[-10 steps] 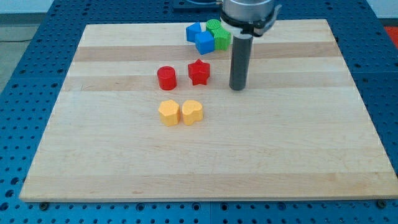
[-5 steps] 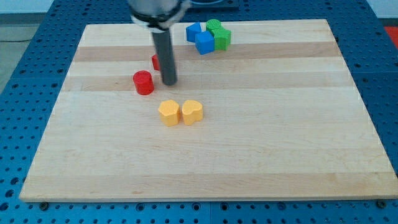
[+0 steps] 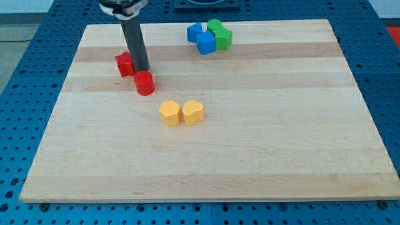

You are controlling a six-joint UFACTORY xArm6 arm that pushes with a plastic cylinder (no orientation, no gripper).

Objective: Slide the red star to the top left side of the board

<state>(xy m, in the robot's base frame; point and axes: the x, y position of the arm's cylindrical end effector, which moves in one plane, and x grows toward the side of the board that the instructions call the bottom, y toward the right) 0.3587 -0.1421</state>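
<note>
The red star [image 3: 124,64] lies on the wooden board [image 3: 262,144] in its upper left part, partly hidden by my rod. My tip [image 3: 140,68] stands right against the star's right side. A red cylinder [image 3: 144,82] sits just below and right of the star, close under my tip.
Two blue blocks [image 3: 200,37] and two green blocks [image 3: 220,34] cluster at the view's top centre. A yellow hexagon-like block [image 3: 169,113] and a second yellow block [image 3: 193,112] sit side by side near the board's middle.
My tip has swept from right of the star leftwards and upwards, pushing the red star up-left. The red cylinder was shifted left earlier and has stayed put since.
</note>
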